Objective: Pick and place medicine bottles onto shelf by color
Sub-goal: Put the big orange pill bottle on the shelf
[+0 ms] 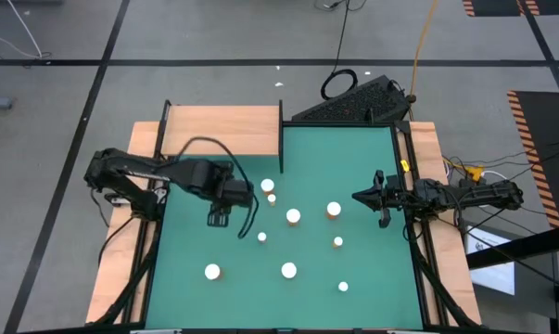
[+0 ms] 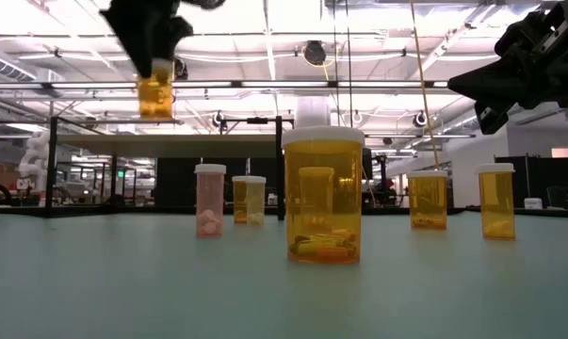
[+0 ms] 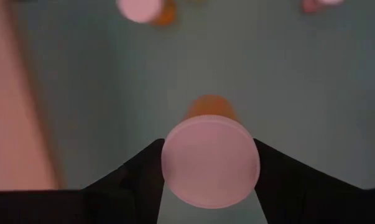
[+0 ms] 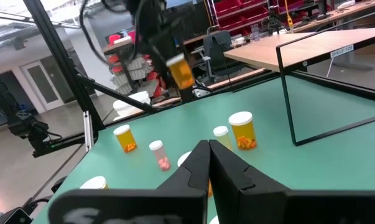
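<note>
My left gripper [image 1: 218, 217] hangs high over the left part of the green mat [image 1: 372, 148], shut on an orange medicine bottle [image 2: 155, 95] with a white cap. Several other white-capped bottles stand upright on the mat, among them a large orange one [image 2: 323, 200], a pinkish one [image 2: 209, 200] and two at the right [image 2: 428, 200] [image 2: 495, 201]. The shelf [image 1: 225, 130], a light wooden board framed by thin black posts, lies at the far left. My right gripper [image 1: 357, 197] waits shut and level at the mat's right edge. My left gripper pinches the bottle's round white cap [image 3: 175, 163] between its two fingers [image 3: 140, 171], one on each side of the rim. The fingers come from above, pointing down. The bottle hangs upright below them, lifted well clear of the mat.
A black speckled panel lies beyond the mat's far edge. A black post [image 1: 281, 139] of the shelf frame stands at the mat's far left corner. Bare wooden strips [image 1: 121, 269] flank the mat. Open mat lies near the front left.
</note>
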You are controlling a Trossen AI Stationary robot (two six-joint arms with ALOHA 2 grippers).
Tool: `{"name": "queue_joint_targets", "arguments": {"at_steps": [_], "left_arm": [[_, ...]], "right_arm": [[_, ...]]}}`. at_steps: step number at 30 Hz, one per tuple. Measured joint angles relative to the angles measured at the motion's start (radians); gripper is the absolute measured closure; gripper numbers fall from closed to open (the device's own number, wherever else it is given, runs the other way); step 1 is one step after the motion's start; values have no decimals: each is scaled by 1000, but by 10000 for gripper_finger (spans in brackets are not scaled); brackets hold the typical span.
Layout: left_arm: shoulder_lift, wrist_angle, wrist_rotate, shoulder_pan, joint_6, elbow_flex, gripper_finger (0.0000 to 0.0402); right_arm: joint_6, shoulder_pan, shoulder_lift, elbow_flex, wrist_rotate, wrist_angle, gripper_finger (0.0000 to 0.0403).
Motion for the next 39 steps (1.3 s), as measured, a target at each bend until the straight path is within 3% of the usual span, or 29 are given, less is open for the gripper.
{"name": "queue_joint_targets", "arguments": {"at_steps": [8, 15, 21, 27, 39], "left_arm": [[-1, -143, -105, 140, 53, 209, 177], [-10, -139, -116, 354, 128, 318, 199], [-7, -139, -116, 563, 181, 328, 180], [-7, -139, -78, 751, 207, 328, 191], [-6, -138, -35, 1021, 161, 328, 179]], "right_arm": [[2, 0, 0, 0, 0, 6, 403], [-19, 0, 0, 0, 0, 5, 403], [-165, 0, 0, 0, 0, 36, 403], [-282, 0, 0, 0, 0, 118, 403], [-294, 0, 0, 0, 4, 118, 403]]}}
